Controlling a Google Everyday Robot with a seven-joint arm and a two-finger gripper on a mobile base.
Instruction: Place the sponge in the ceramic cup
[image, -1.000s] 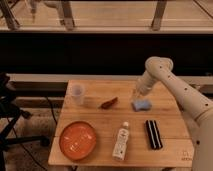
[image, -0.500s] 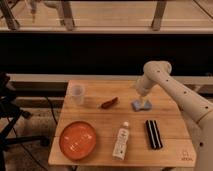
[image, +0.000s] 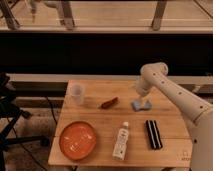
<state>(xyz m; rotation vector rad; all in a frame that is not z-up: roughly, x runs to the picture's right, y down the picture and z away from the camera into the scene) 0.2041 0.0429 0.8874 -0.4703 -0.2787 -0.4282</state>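
**A:** How do the jaws stand?

**B:** I cannot tell. The gripper (image: 140, 100) is over the sponge (image: 145, 105), and its tip seems to blend into the blue. I can't make out whether the jaws are spread or closed, or whether they have reached the pad.

**A:** So where does the sponge lie?

**B:** Flat on the counter (image: 170, 120), towards the back right, under the bent arm. It is not in the cup (image: 77, 94), which stands upright well apart, at the back left.

**A:** What is the step, then?

**B:** As I judge it, getting a sound hold on the sponge. It is soft, so the jaws should close across its middle, low enough to take the whole thickness. A grip on one wavy edge would let it droop or slip.

**A:** Should it squeeze hard?

**B:** Fairly. The cup looks narrow next to the pad, so a firm pinch that folds the sponge slimmer should help it pass the rim.

**A:** What lies on the way?

**B:** A small red thing (image: 109, 103) sits between sponge and cup, so the lift needs to clear it. The dish (image: 78, 139), bottle (image: 121, 141) and black bar (image: 153, 134) lie nearer the front, off that line.

**A:** Any risks at the cup?

**B:** It looks light and has no handle. A sideways nudge could tip it, so come straight down over its mouth.
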